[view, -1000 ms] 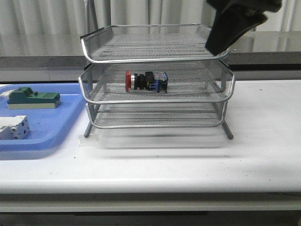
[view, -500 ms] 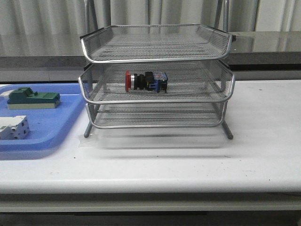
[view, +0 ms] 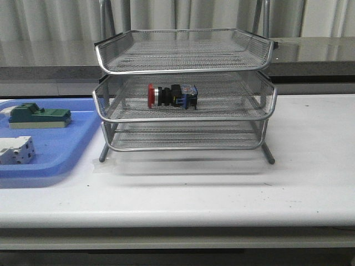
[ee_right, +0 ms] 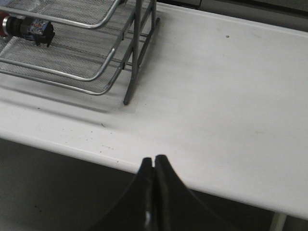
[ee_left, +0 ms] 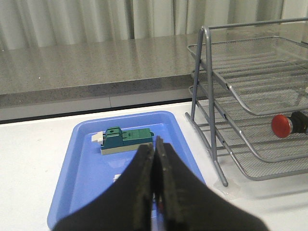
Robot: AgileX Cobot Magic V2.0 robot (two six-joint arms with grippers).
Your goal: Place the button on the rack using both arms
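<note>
Already, the button (view: pixel 172 96) lay on its side in the middle tray of the rack (view: pixel 184 119), its red cap pointing toward the robot's left and its blue rear block toward the right. It sat left of the tray's centre, resting on the mesh and well apart from the rims. The rack stood on the white table (view: pixel 310 166), with its top and bottom trays holding nothing that could be seen.

Just beside the rack, on the robot's left, lay a blue tray (view: pixel 55 149); a green-and-beige block (view: pixel 39 116) rested toward its back and a white terminal block (view: pixel 15 150) nearer the front.

Neither arm showed in the front view. In the left wrist view the left gripper (ee_left: pixel 155 185) was clenched, its fingers pressed together with nothing between them, above the blue tray. In the right wrist view the right gripper (ee_right: pixel 154 187) was likewise clenched on nothing, near the table's front edge, well apart from the rack's leg
</note>
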